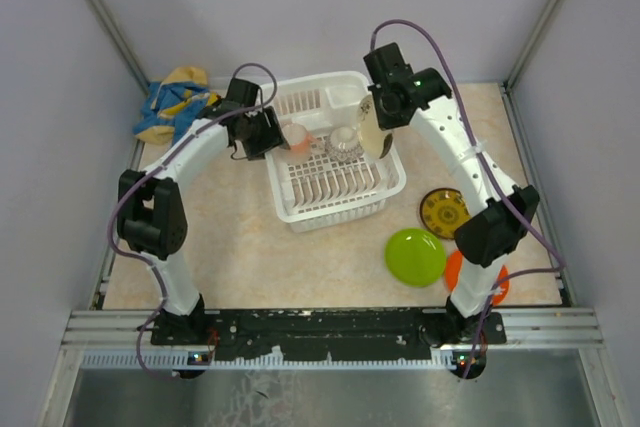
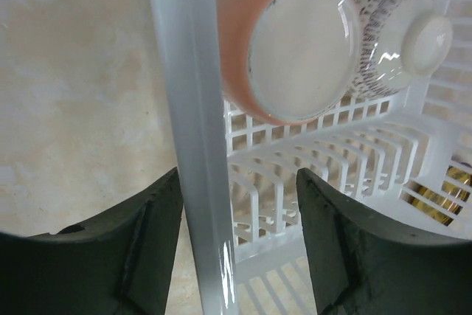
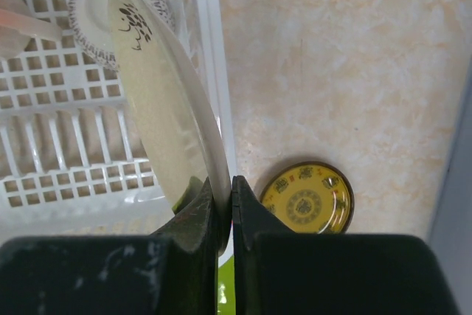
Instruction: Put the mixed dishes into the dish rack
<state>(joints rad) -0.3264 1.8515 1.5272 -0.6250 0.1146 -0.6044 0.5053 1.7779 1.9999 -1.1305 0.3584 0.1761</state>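
- Gripping the cream plate (image 3: 158, 108) by its near rim, the right gripper (image 3: 223, 201) is pressing its jaws closed on that edge. The plate is standing on edge, tilted, over the right side of the dish rack (image 1: 330, 209).
- A dark patch is showing on the plate's face near its far end, and the small white patterned bowl (image 3: 82, 5) is sitting just behind it inside the rack.
- The left gripper (image 2: 237, 186) is hovering at the rack's left rim with its jaws standing apart. The white rim bar is running up between the two fingers, and nothing is being held there.
- The small pink cup (image 2: 295, 42) is resting inside the rack, turning a pale round end toward the left wrist camera, right beside the patterned bowl.
- The brown-yellow patterned plate (image 1: 444, 212) is lying flat on the table (image 1: 250, 237) to the right of the rack, with the lime-green plate (image 1: 416, 257) lying nearer the arm bases.
- The orange plate (image 1: 453, 267) is showing only in part, with the right arm covering most of it.
- The blue and yellow cloth (image 1: 172, 105) is lying bunched at the far left corner of the table.
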